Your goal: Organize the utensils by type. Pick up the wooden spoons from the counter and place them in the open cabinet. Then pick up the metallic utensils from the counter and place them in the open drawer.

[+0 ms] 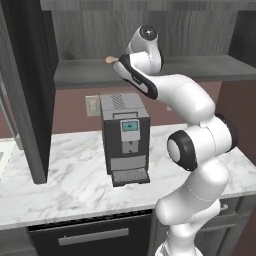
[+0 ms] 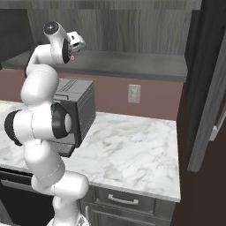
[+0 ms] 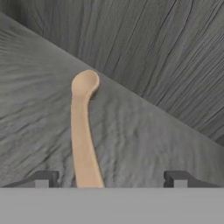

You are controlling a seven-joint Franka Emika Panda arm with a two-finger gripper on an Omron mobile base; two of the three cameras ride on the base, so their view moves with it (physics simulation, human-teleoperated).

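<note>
Claw [image 3: 111, 179] open, spoon [image 3: 83, 131] lying on cabinet shelf [image 3: 144, 140] between tips. Risk: tip snags handle on retreat, dragging spoon off shelf edge.

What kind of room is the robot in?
It looks like a kitchen, a computer-drawn one. There's a marble counter with a coffee machine on it, a drawer under the counter, and a wooden spoon lying on a cabinet shelf.

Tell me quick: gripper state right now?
Gripper: open, jaws standing wide on either side of the wooden spoon, which lies on the cabinet shelf; not gripped.
</note>
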